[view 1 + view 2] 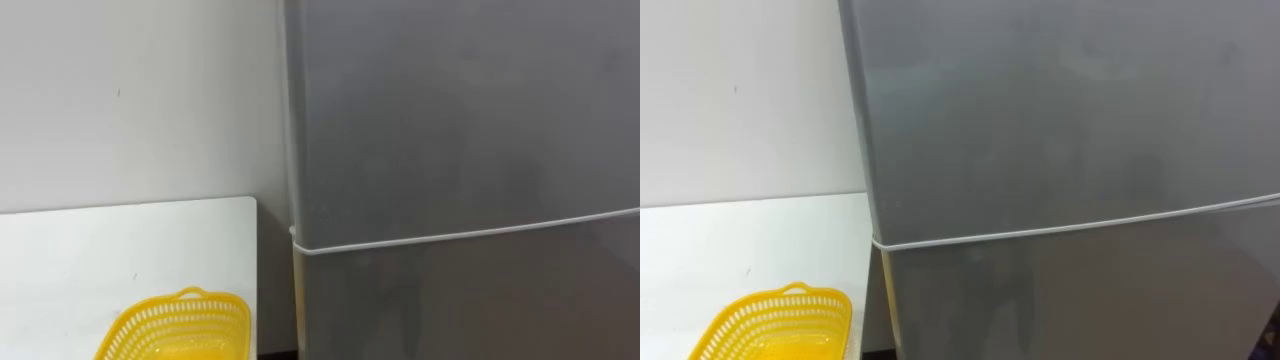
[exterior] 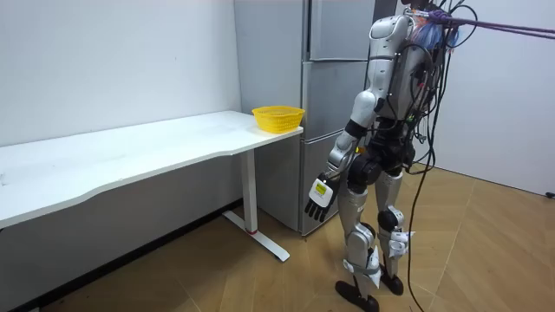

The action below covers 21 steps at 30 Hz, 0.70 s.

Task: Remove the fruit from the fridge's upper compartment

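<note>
- Fridge [image 1: 460, 120]: grey, three doors, filling the eye views directly ahead of the robot. The upper door [image 1: 1060, 110] is flush and closed, parted from the door below [image 1: 1080, 300] by a pale seam; whatever is inside is hidden.
- Wall [image 1: 130, 100]: plain white, to the left of the fridge.
- Counter [image 1: 100, 250]: white, its end close beside the fridge's left side.
- Basket [image 1: 180, 325]: yellow, perforated, on the counter's end near the fridge.
- Left hand [image 2: 319, 195]: hangs low at the robot's side in the room view, fingers slack and pointing down, holding nothing, well below the upper door.
</note>
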Available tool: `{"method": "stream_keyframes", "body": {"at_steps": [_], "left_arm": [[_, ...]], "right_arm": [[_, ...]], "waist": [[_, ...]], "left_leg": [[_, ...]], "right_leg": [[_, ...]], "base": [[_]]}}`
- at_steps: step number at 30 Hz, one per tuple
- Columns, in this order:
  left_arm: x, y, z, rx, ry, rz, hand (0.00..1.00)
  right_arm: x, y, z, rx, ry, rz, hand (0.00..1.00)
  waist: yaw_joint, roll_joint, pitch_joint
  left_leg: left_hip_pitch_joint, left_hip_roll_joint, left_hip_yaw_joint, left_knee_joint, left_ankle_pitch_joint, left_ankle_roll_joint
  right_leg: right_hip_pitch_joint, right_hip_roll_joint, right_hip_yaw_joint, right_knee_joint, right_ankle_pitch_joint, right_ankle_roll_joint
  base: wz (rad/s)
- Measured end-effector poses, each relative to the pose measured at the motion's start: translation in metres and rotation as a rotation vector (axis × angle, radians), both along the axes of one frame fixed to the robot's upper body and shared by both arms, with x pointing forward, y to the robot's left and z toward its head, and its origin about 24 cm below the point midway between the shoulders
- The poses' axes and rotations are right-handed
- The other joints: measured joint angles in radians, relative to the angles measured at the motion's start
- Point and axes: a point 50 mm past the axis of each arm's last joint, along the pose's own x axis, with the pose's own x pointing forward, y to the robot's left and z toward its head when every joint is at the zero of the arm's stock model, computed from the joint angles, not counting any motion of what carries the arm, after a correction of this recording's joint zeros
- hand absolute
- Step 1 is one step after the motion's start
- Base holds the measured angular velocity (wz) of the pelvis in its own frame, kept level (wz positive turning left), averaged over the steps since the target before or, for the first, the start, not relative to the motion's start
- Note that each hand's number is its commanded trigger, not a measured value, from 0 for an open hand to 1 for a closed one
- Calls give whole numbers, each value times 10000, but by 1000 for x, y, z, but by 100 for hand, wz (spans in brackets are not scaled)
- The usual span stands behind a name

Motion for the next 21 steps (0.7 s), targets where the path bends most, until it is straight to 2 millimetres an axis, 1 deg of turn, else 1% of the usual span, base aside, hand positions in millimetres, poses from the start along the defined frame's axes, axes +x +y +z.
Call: {"method": "stream_keyframes", "body": {"at_steps": [14,21], "left_arm": [[-1,1,0,107,30,58,0],[-8,1,-1,160,96,782,0]], "right_arm": [[-1,0,0,-6,40,-22,0],[-1,0,-1,-105,79,-70,0]], "waist": [[-16,5,5],[-19,-12,2]], "left_leg": [[9,-1,-2,6,-2,-2],[22,0,9,7,-2,-2]], "right_leg": [[10,1,-21,2,0,0],[27,1,-23,2,0,0]], "base": [[0],[0]]}}
